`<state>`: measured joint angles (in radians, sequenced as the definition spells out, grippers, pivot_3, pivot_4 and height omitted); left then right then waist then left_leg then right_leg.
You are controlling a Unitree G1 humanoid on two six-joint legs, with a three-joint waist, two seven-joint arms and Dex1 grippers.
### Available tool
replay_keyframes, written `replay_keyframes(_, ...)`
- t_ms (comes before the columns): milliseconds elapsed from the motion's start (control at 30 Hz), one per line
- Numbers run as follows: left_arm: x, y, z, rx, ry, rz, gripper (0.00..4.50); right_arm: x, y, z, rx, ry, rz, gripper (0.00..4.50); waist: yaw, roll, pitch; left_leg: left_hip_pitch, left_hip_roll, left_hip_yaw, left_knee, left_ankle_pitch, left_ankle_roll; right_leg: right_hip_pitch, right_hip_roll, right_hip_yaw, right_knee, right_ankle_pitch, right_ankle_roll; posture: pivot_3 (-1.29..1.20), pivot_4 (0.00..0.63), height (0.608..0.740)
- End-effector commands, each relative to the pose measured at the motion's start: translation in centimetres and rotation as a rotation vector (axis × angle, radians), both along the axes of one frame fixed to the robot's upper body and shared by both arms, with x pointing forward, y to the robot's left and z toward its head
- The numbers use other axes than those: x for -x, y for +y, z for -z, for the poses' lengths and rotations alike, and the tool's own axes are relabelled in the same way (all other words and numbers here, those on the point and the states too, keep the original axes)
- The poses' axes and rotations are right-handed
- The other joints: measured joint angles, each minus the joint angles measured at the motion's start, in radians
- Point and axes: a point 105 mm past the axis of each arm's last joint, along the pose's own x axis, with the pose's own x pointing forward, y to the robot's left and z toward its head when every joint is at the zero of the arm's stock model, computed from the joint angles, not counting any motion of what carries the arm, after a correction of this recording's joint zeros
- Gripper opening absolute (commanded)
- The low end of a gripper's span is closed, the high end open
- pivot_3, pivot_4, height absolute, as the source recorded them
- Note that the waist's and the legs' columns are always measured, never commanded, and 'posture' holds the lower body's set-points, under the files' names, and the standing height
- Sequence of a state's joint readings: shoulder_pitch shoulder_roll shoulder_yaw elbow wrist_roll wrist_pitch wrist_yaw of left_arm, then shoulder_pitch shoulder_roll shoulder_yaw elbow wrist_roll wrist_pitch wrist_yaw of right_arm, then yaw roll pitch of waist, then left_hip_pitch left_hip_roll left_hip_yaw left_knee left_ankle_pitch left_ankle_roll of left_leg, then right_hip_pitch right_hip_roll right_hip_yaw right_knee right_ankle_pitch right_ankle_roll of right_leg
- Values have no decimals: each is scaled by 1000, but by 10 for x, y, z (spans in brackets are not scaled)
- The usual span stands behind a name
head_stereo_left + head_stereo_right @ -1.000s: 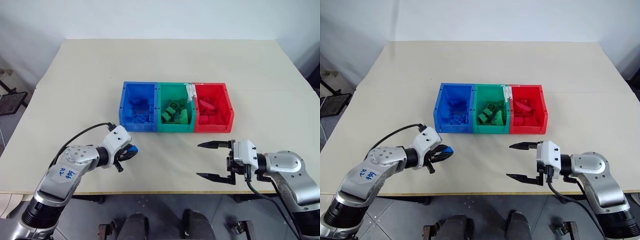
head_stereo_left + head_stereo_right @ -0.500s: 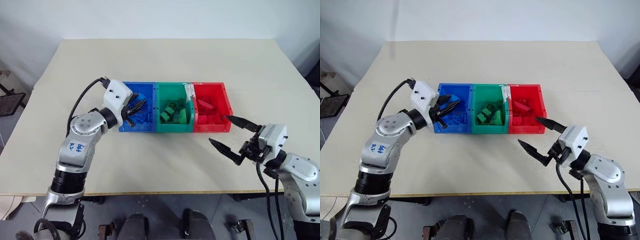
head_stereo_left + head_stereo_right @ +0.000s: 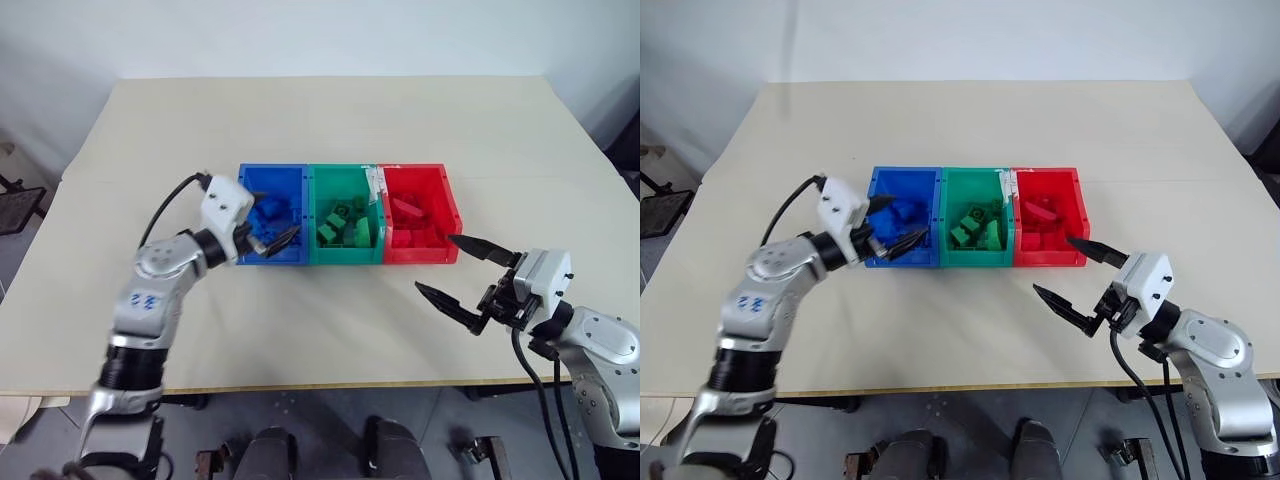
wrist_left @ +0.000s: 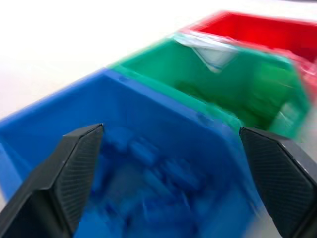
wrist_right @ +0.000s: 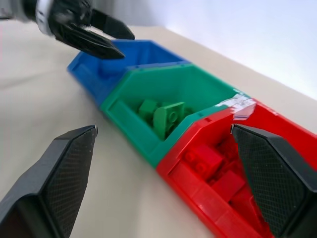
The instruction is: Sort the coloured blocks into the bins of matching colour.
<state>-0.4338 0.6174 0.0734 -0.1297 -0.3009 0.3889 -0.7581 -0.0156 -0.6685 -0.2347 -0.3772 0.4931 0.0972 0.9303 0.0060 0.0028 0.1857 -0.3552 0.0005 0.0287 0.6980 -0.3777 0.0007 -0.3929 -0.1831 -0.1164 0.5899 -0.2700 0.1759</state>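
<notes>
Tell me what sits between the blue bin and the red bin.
The green bin sits between the blue bin and the red bin, joined to both in one row, with green blocks inside. The left eye view shows it.

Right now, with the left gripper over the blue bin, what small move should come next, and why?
Probably draw the left gripper back from the blue bin. Its fingers are spread open with nothing between them, blue blocks lie in the bin below, and no loose block shows on the table. The right gripper is open too, holding nothing.
</notes>
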Motion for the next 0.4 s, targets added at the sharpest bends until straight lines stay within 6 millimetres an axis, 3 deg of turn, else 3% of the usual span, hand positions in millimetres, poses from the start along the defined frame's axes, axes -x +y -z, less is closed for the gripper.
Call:
replay_keyframes(33, 26, 30, -6, -92, -24, 101, 4472, 5, -2, 4, 51, 32, -78, 4500, -2, 0, 0, 0, 0, 0, 0, 0, 0, 0, 0, 0, 0, 0, 0, 0, 150, 740)
replay_keyframes(167, 57, 74, 30, -223, 129, 114, 4472, 7, -6, 12, 116, 80, -153, 4500, -6, 1, 0, 0, 0, 1, 0, 0, 0, 1, 0, 0, -1, 0, 0, 0, 150, 740)
replay_keyframes(267, 66, 78, 31, -204, 124, 110, 4472, 4, -8, 15, 144, 85, -176, 4500, 9, 0, 1, 0, 0, 1, 0, 0, 1, 1, 0, 0, -2, 0, 0, 0, 150, 740)
replay_keyframes(400, 62, 75, 28, -171, 75, 75, 4472, 0, -11, 16, 146, 73, -167, 4500, 20, 0, 1, 0, 0, 1, 2, -1, 1, 1, -1, 0, -1, 0, 0, 0, 150, 740)
